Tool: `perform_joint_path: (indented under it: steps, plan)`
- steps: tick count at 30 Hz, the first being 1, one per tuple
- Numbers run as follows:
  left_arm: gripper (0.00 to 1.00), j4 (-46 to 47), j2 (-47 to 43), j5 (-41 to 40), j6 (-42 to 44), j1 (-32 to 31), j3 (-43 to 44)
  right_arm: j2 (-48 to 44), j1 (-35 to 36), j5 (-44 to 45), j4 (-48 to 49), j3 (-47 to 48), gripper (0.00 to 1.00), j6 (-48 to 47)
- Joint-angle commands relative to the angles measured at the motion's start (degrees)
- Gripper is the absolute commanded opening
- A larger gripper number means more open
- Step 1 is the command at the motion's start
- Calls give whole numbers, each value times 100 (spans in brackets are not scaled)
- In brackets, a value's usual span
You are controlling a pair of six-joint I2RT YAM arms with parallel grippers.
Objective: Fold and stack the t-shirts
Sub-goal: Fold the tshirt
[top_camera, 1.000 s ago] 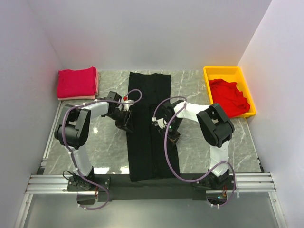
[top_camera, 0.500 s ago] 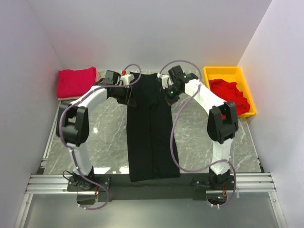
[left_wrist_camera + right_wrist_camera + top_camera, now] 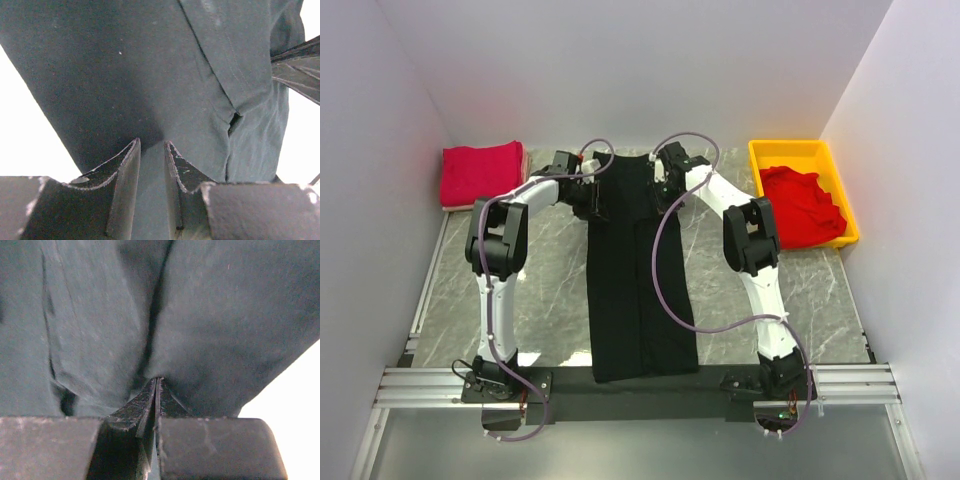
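The black t-shirt [image 3: 635,290] lies as a long narrow strip down the middle of the table, its near end at the front rail. Both arms reach to its far end. My left gripper [image 3: 590,192] sits at the far left edge; in the left wrist view [image 3: 151,145] the fingers stand a narrow gap apart with black cloth [image 3: 150,75] filling it. My right gripper [image 3: 665,185] is at the far right edge, and its tips [image 3: 157,380] are pressed together on a pucker of the cloth [image 3: 225,315]. A folded red t-shirt [image 3: 480,173] rests at the back left.
A yellow tray [image 3: 790,148] at the back right holds a crumpled red t-shirt [image 3: 805,205]. White walls close in the left, back and right sides. The metal rail [image 3: 640,385] with the arm bases runs along the near edge.
Both grippers moved from the middle of the black strip to its far end. The right jaws stayed shut.
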Motion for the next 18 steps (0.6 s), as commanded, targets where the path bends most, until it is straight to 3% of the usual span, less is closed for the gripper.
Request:
perform_joint_path:
  steps: [1, 12, 18]
  plan:
    - [31, 1, 131, 6, -289, -2, 261, 210, -52, -2, -66, 426, 5, 271]
    - [36, -404, 1397, 217, -500, 165, 1772, 939, -413, 129, 214, 1225, 13, 597]
    - [40, 79, 1240, 331, -421, 323, 1712, 1089, -492, 199, 548, 1717, 21, 552]
